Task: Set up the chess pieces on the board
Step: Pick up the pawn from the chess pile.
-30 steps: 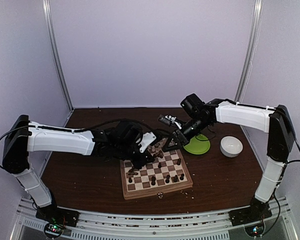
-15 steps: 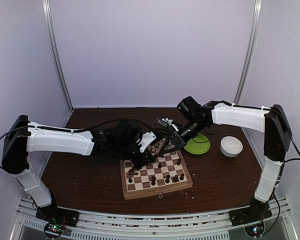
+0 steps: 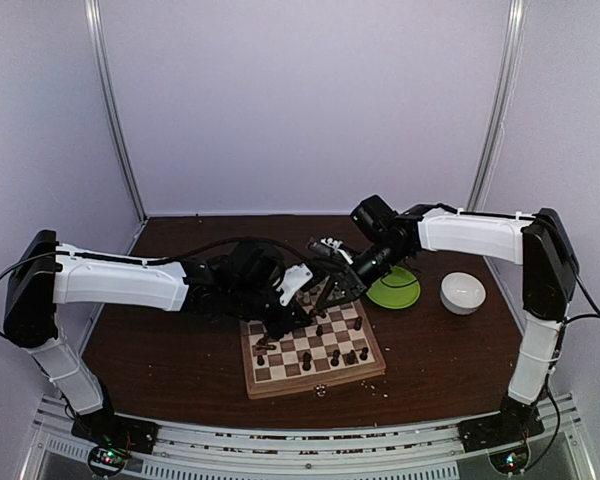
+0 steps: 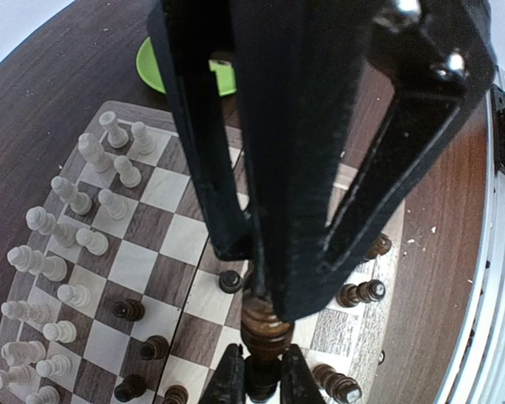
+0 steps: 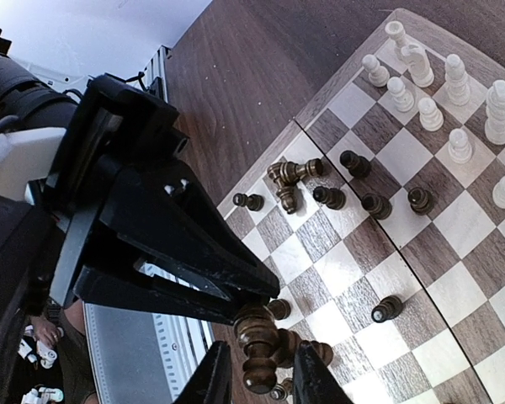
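The board (image 3: 310, 384) lies at the table's centre. Pale chess pieces (image 4: 76, 202) stand along its far side, also seen in the right wrist view (image 5: 454, 109). Dark chess pieces (image 5: 290, 172) are scattered over its near half, some lying down. Above the board my left gripper (image 3: 298, 312) is shut on a dark piece (image 4: 265, 328); its tips show in its wrist view (image 4: 261, 374). My right gripper (image 3: 318, 302) meets it from the right. Its jaws stand on either side of that same piece (image 5: 257, 332), with a small gap on each side (image 5: 259, 370).
A round green plate (image 3: 395, 290) sits just right of the board, under the right arm, with a white bowl (image 3: 463, 292) beyond it. A small dark bit (image 3: 322, 391) lies on the table before the board's front edge. A metal rail runs along the near table edge.
My right gripper has moved left to the left gripper, and its jaws have narrowed around the held dark piece. The left arm has stayed put.
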